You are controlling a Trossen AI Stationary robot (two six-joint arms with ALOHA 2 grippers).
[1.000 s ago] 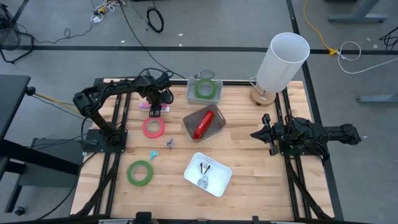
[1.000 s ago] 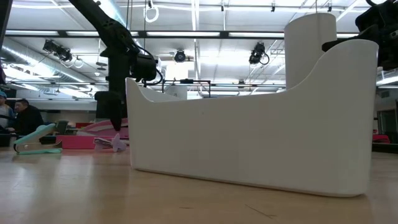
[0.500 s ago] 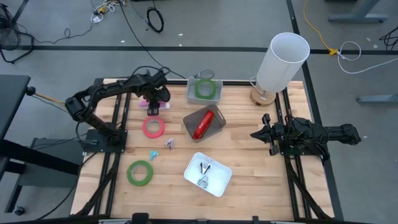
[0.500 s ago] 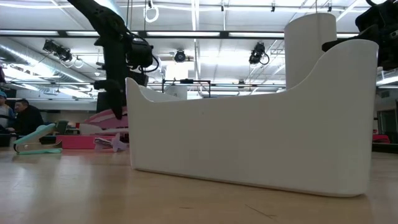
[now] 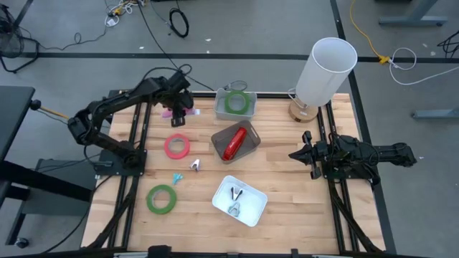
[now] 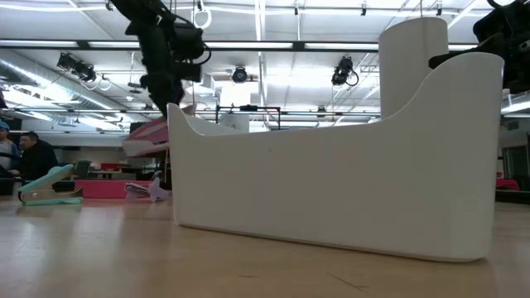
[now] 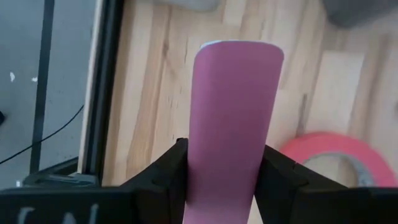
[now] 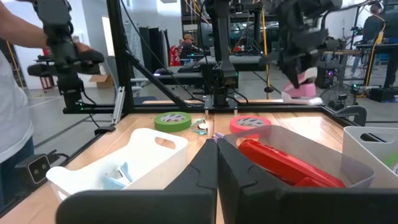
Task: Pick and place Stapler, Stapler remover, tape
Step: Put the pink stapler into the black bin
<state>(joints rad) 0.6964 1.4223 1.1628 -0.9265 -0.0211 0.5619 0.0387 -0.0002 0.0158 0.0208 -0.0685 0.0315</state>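
Since the earlier frame my left gripper (image 5: 176, 109) has lifted the pink stapler (image 7: 233, 118) off the wood; low view now shows it hanging in the air, tilted, where it sat on the table before. Fingers (image 7: 163, 180) clamp it on both sides near one end (grip looks firm), long axis running straight out from the wrist cam, far end rounded. It's above the table's back-left part, just beside the grey bin (image 5: 235, 104) w/ a green tape roll (image 5: 234, 102) inside.

No brand or readable writing on the stapler; only some blurred white marks on the gripper body, can't read them.

Red-pink tape (image 5: 177, 147) lies flat below the gripper, 2nd green roll (image 5: 162, 198) nearer the front-left. Red stapler (image 5: 235, 142) lies in the grey tray (image 5: 220, 136), lengthwise along it. White bin (image 5: 240, 200) holds a remover.

Right gripper (image 5: 301, 155) parked at the right edge, fingers closed, empty.
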